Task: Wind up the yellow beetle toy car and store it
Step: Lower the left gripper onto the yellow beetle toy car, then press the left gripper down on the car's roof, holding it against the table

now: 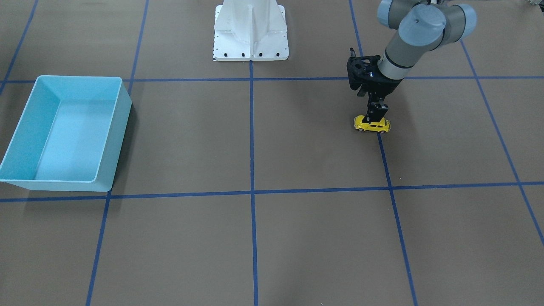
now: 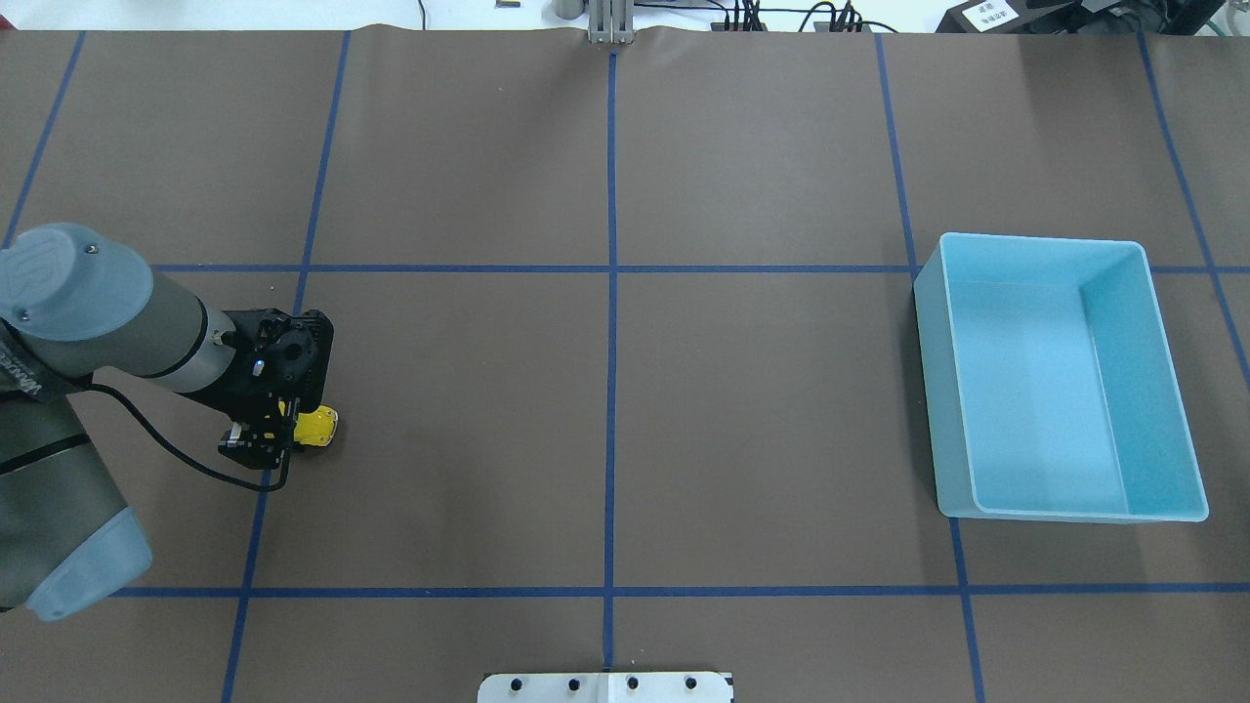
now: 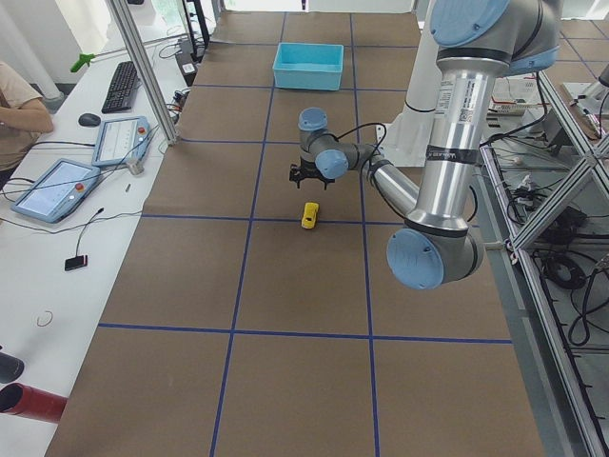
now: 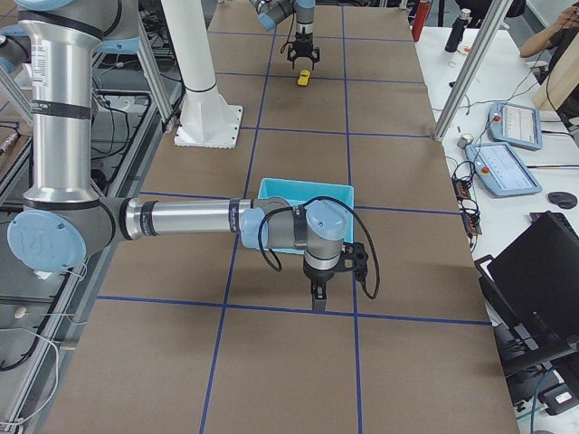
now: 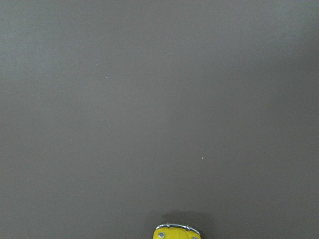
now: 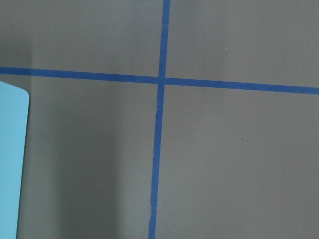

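The yellow beetle toy car [image 1: 372,124] stands on its wheels on the brown table, on a blue tape line on the robot's left side. It also shows as the car [image 2: 318,427], the car [image 3: 310,215] and the car [image 4: 304,79], and only its bumper edge [image 5: 175,232] shows in the left wrist view. My left gripper [image 1: 376,114] hangs just above its roof, pointing down with its fingers apart and nothing held. My right gripper [image 4: 315,291] shows only in the exterior right view, well above the table beside the light blue bin [image 4: 308,186]. It is empty, but I cannot tell whether it is open or closed.
The light blue bin [image 2: 1060,376] is empty and stands far across the table on the robot's right side; its corner [image 6: 11,159] shows in the right wrist view. The white robot base [image 1: 250,29] is at the table's robot-side edge. Blue tape lines grid the surface.
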Robot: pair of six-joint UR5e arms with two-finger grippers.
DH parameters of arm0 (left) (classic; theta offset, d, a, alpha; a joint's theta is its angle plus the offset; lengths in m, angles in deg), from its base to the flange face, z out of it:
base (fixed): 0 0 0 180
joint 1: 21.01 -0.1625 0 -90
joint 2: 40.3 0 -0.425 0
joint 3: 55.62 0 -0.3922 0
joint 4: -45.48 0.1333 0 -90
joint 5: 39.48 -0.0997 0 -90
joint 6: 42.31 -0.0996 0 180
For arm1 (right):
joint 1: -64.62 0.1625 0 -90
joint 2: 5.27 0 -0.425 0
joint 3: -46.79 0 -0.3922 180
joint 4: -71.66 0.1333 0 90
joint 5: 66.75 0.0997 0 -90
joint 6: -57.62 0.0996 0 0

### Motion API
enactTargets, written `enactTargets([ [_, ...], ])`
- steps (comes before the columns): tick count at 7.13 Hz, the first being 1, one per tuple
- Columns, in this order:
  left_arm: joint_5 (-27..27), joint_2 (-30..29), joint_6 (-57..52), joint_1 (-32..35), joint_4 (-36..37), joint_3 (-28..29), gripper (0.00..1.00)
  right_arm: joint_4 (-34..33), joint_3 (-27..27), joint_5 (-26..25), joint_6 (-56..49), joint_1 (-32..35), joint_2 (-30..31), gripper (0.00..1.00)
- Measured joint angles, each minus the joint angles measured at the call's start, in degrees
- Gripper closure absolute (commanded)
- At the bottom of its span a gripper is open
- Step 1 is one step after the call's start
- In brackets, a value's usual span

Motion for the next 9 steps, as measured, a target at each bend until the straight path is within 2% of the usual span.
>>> enactTargets([
  [3,-5.6,-0.3,-0.5,-3.6,-0.7,2.6,0.00,0.0,0.0,0.1,0.0,0.0,0.0,0.00],
  [5,-7.0,0.3,-2.7,-4.2,-2.4,3.7,0.00,0.0,0.0,0.1,0.0,0.0,0.2,0.00],
  [9,-8.6,-0.2,-3.5,-4.3,-3.1,6.4,0.06,0.0,0.0,0.2,0.0,0.0,0.3,0.00],
])
